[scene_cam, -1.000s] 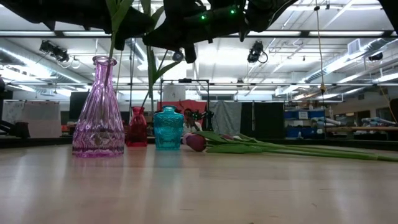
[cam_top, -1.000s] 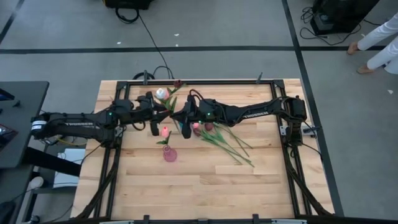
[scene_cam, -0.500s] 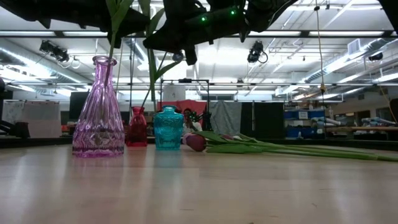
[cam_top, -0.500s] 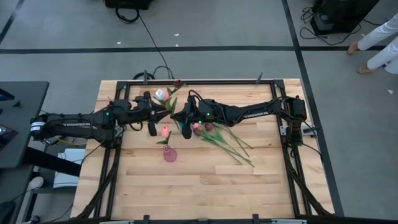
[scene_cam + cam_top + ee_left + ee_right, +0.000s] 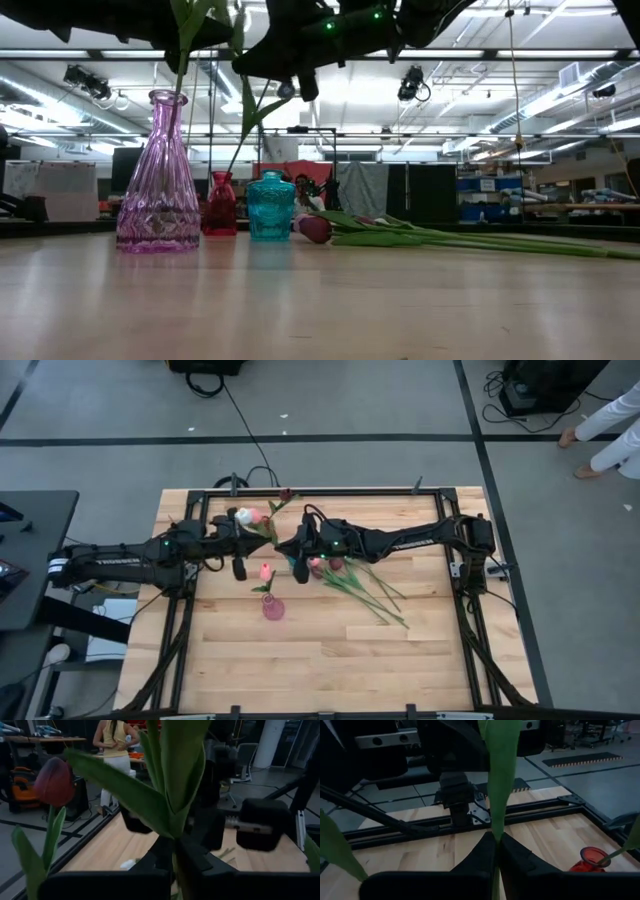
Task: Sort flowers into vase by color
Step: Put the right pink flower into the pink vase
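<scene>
Passing a tulip stem [image 5: 496,795] between arms: your left hand [image 5: 175,855] and right hand [image 5: 496,851] both grip it above the surface [image 5: 330,660]; next, release one.

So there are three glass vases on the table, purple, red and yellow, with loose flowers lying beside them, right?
Nearly. The third vase is teal, not yellow; the low view shows it beside the red vase and the purple vase, with loose flowers lying beside them.
</scene>
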Controlling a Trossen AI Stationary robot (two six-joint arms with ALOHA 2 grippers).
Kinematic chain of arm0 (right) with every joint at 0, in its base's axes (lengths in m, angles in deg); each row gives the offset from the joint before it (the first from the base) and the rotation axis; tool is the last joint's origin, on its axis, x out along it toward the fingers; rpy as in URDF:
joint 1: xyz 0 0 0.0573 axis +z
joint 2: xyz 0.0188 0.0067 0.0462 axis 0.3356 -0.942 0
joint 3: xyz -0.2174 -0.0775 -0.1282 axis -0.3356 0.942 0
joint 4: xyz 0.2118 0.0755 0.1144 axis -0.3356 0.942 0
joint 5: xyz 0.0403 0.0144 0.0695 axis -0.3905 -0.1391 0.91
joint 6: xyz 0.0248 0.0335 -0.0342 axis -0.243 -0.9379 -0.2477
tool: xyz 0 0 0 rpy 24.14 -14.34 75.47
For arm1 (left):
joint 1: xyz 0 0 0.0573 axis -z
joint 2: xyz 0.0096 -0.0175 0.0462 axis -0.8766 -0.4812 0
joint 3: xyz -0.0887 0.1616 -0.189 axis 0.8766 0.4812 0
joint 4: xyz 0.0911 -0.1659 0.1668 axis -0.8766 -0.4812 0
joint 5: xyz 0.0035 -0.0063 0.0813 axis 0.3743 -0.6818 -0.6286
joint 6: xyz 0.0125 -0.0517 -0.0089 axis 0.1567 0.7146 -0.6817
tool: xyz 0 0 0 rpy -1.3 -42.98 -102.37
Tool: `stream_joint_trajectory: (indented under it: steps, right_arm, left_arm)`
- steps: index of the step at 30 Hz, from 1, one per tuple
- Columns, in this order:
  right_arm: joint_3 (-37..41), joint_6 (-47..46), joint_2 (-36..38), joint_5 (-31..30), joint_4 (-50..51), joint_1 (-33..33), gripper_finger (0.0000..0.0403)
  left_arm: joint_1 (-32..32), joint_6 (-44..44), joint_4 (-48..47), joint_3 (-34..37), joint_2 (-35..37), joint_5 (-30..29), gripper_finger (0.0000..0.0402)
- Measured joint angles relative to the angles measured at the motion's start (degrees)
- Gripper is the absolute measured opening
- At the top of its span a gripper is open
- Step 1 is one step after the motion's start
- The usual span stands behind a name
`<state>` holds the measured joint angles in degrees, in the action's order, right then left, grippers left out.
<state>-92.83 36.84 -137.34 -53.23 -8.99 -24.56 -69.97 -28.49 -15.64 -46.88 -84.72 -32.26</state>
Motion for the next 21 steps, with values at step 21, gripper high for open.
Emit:
stream_joint_trajectory:
  steps: [21]
  right_arm:
    - [0.0, -0.1, 0.6, -0.5, -3.3, 0.5, 0.0078]
  left_arm:
    - [0.0, 1.1, -4.3, 0.1, 1.5, 5.0, 0.0015]
